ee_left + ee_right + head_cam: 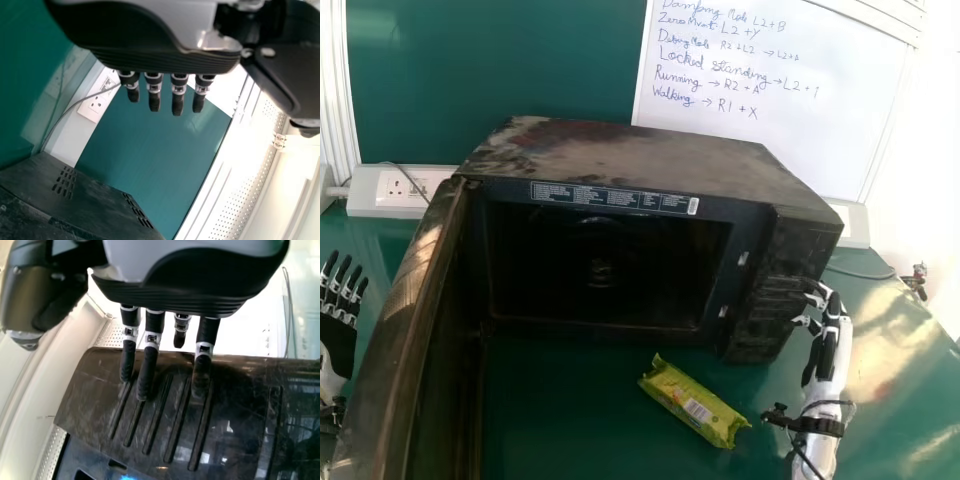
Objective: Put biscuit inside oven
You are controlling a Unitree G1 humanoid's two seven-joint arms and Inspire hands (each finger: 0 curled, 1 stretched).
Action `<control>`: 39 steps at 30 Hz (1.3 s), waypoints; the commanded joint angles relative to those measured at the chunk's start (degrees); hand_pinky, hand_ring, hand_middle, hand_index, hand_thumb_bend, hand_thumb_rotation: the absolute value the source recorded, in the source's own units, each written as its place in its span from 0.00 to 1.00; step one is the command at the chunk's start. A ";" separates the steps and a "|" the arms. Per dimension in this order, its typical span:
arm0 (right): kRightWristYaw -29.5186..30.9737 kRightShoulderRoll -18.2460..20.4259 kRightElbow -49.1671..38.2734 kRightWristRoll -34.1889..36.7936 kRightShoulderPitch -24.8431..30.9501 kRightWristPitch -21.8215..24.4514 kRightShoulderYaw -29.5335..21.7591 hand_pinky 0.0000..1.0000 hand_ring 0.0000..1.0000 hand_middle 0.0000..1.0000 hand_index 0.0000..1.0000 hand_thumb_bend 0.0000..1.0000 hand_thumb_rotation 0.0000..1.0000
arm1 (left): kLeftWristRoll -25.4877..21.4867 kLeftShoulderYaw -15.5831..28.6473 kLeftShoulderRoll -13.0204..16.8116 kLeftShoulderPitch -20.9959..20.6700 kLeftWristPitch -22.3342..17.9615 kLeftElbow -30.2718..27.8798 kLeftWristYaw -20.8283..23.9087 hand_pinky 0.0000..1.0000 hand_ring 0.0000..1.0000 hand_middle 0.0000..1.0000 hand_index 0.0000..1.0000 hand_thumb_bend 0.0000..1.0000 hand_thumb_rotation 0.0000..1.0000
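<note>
From where I stand, the right hand [833, 345] is at the right front of a dark oven [640, 155], its fingers loosely extended and grasping nothing, their tips at the ridged panel [775, 290]; whether they press on it I cannot tell. The left hand [337, 335] is on the far left, beyond the outer side of the open door [400, 330], its fingers straight and empty. The biscuit [692, 402], in a green and yellow wrapper, lies flat and slantwise on the green table [570, 410], in front of the oven, to the left of the right hand's fingertips and nearer the robot than they are. The dark opening [610, 270] is left of those same fingertips, above and beyond the biscuit. With the door wide open and the biscuit outside, the step in hand looks to be getting ready for the pick-up. The next move likely calls for the right fingers to come away from the panel, travel left and toward the robot, and close across the narrow width of the wrapper. After that the hand would need to lift and carry it forward through the opening. Gripping too hard could crush the biscuit, and knuckles could knock the oven's frame on the way in.
</note>
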 commanded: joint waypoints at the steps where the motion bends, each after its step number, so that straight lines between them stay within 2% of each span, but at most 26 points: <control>1: -0.16 -0.17 1.00 -0.96 4.26 -0.37 0.60 0.27 0.37 0.52 0.67 0.92 1.00 | 0.13 -0.06 -2.07 2.40 -0.09 1.78 0.50 0.85 0.74 0.81 0.96 0.00 0.00; 4: -1.04 -1.31 -0.37 -2.77 5.17 -0.36 1.71 0.26 0.36 0.52 0.69 0.90 1.00 | -0.28 -0.05 -1.92 2.47 0.24 1.76 -0.11 0.97 0.78 0.83 0.98 0.00 0.00; 6: -1.58 -2.28 -1.34 -4.21 5.75 -0.49 2.52 0.26 0.35 0.52 0.69 0.88 1.00 | -0.17 -0.09 -1.92 2.53 0.18 1.66 0.01 0.99 0.78 0.83 0.99 0.00 0.00; 9: -1.77 -3.94 -2.79 -6.07 6.46 -0.98 3.73 0.28 0.36 0.53 0.70 0.86 1.00 | -0.02 -0.10 -2.05 2.57 -0.06 1.57 0.21 1.00 0.78 0.83 0.98 0.00 0.00; 15: -2.83 -7.47 -9.16 -10.69 8.87 0.32 6.48 0.32 0.39 0.56 0.71 0.93 0.95 | 0.18 -0.11 -2.13 2.56 -0.38 1.60 0.27 0.98 0.77 0.83 0.98 0.00 0.00; 19: -0.37 -9.75 -14.70 -10.82 10.81 2.44 8.47 0.36 0.44 0.58 0.72 0.94 0.83 | -0.16 -0.20 -2.40 2.58 0.04 1.09 0.52 0.97 0.77 0.83 0.98 0.00 0.00; 20: 0.03 -10.47 -16.67 -11.33 11.55 3.66 8.96 0.38 0.46 0.59 0.73 0.94 0.79 | -0.08 -0.27 -2.39 2.64 0.05 0.98 0.67 0.94 0.77 0.83 0.98 0.00 0.00; 23: 0.08 -12.29 -23.43 -13.89 14.12 8.36 9.79 0.42 0.50 0.60 0.74 0.95 0.77 | -0.14 -0.26 -2.28 2.50 -0.07 1.31 0.60 0.94 0.77 0.83 0.97 0.00 0.00; 29: 1.40 -14.26 -34.12 -16.49 18.28 16.99 10.37 0.37 0.48 0.63 0.77 0.96 0.72 | -0.10 -0.15 -2.16 2.37 -0.30 1.82 0.51 0.92 0.76 0.82 0.97 0.00 0.00; 33: 2.16 -15.07 -40.92 -18.56 20.77 22.91 10.49 0.44 0.54 0.66 0.78 0.93 0.67 | -0.26 -0.08 -2.04 2.29 -0.31 2.06 -0.03 0.93 0.76 0.82 0.97 0.00 0.00; 36: 2.39 -15.80 -47.17 -21.94 22.86 28.83 10.54 0.51 0.58 0.67 0.79 0.96 0.67 | -0.22 -0.05 -2.05 2.24 -0.39 2.14 -0.10 0.87 0.75 0.81 0.97 0.00 0.00; 39: 3.09 -16.64 -53.08 -25.63 24.78 34.42 10.72 0.49 0.59 0.69 0.79 0.98 0.66 | -0.19 -0.11 -2.22 2.25 -0.42 1.90 0.01 0.88 0.75 0.81 0.97 0.00 0.00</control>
